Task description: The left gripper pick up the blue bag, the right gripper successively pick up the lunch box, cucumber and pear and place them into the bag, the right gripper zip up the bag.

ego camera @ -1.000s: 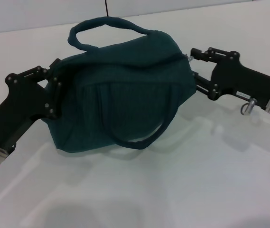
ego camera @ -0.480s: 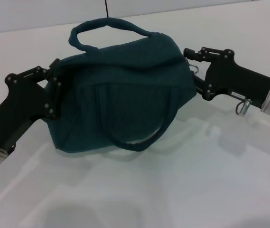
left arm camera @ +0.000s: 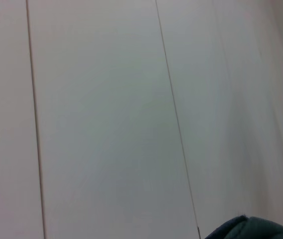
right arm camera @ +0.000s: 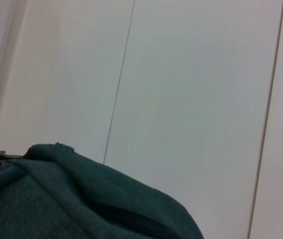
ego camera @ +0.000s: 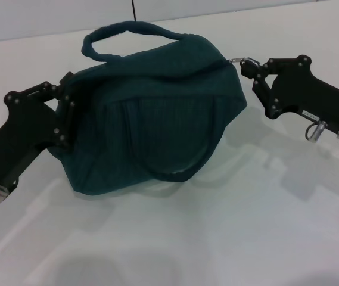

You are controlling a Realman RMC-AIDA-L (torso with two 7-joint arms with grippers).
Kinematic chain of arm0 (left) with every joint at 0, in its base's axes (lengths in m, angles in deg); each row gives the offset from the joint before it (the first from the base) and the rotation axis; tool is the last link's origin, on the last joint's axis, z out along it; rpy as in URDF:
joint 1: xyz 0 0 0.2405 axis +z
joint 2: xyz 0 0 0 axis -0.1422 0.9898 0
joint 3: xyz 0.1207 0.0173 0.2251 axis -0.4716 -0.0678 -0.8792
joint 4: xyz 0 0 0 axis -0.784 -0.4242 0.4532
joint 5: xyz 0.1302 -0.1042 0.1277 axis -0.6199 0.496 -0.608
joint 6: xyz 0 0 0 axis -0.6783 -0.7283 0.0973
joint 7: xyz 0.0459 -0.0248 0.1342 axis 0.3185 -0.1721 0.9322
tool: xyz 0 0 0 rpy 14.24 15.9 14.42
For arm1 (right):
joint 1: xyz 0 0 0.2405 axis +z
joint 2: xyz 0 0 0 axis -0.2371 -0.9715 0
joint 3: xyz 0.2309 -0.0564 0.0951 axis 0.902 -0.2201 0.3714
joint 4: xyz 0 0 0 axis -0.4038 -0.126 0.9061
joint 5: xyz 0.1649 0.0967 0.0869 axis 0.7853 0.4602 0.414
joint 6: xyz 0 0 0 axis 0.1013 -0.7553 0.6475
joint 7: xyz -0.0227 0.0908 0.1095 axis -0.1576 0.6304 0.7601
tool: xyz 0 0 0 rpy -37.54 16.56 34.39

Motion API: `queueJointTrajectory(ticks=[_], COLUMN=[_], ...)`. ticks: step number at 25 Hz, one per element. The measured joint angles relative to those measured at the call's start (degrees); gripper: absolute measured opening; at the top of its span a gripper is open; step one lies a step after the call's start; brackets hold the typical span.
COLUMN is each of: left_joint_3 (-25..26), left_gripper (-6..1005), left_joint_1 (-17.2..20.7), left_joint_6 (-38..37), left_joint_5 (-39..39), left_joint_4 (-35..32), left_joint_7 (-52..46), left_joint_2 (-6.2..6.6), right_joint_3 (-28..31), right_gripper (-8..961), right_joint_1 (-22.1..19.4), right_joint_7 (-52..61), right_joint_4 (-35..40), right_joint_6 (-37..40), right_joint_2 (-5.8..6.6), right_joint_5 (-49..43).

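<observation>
In the head view the blue bag (ego camera: 151,119) sits bulging on the white tabletop (ego camera: 217,238), its mouth drawn together along the top so nothing inside can be seen (one carrying handle (ego camera: 130,33) arches above it, the other droops down the front). The left end effector (ego camera: 68,110) is clamped on the bag's left end, fabric bunched between its fingers. The right end effector (ego camera: 249,68) is at the bag's upper right corner, fingertips pinched on the small metal zipper pull (ego camera: 238,59). The left wrist view shows pale wall panels and a sliver of the bag's cloth (left arm camera: 253,230) in one corner. The right wrist view shows a fold of the bag (right arm camera: 71,199) against the same panelled wall, with a bit of metal at its edge.
</observation>
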Motion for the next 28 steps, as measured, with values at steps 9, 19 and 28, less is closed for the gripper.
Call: queueJointTrajectory(ticks=[9,19,28], left_joint_3=[-0.03,-0.2,-0.46], left_gripper=[73,74,76], left_joint_1=[-0.31,-0.28,-0.85], left_joint_6=[-2.22,-4.88,-5.94], left_joint_5=[0.88,1.13,-1.17], left_joint_4=[-0.34,-0.03,0.27], left_joint_7=[-7.26,-11.42,-15.95], left_joint_2=[0.27,0.58,0.66], right_joint_3=[4.01,5.41,5.22], right_gripper=[11,12,13], right_joint_1=[-0.39,-1.88,-2.79], right_joint_7=[-0.07,-0.08,-0.07], right_joint_4=[-0.8,-1.7,-1.37], right_joint_6=[-0.67,-1.01,1.91], right_joint_2=[-1.11,-1.08,-1.31], right_joint_5=[-0.04,-0.22,-0.21])
